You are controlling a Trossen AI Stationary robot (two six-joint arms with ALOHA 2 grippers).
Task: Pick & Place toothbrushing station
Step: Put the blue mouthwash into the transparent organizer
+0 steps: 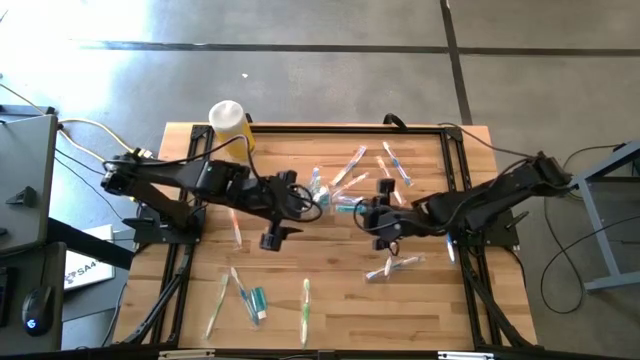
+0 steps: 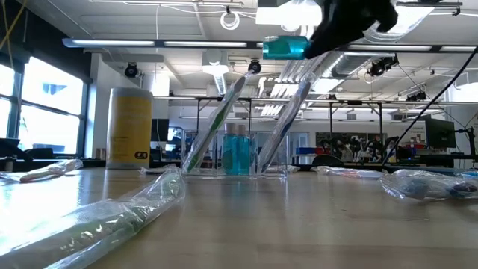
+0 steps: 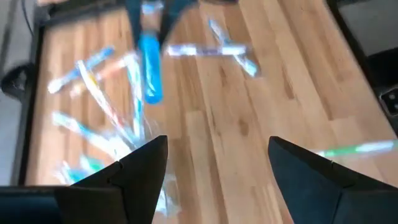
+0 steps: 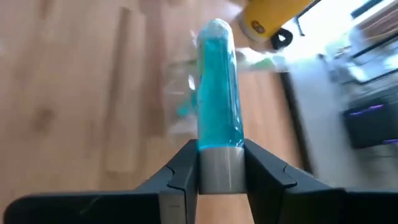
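Observation:
A small clear container (image 2: 258, 170) stands mid-table on its base, with a teal tube (image 2: 237, 153) and wrapped toothbrushes (image 2: 213, 127) leaning in it. Beside it, my right gripper (image 1: 365, 212) is shut on a short teal tube (image 4: 216, 87), held above the table. My left gripper (image 3: 217, 168) hovers open and empty left of the container (image 1: 320, 190), facing the held tube (image 3: 150, 68). More wrapped toothbrushes (image 1: 345, 170) and a tube (image 1: 258, 297) lie flat on the wood. My right gripper pinches the tube's pale grey end (image 4: 219, 165) between its two fingers. The fingers come slanting down from the table's right side, and the teal body sticks out ahead, in line with them. The tube is lifted clear of the table, near level (image 2: 285, 47).
A yellow bottle with a white cap (image 1: 228, 118) stands at the far left corner. Wrapped brushes lie near the front edge (image 1: 305, 305), at the right (image 1: 392, 265) and at the far side (image 1: 395, 165). A black frame (image 1: 455, 160) rims the table.

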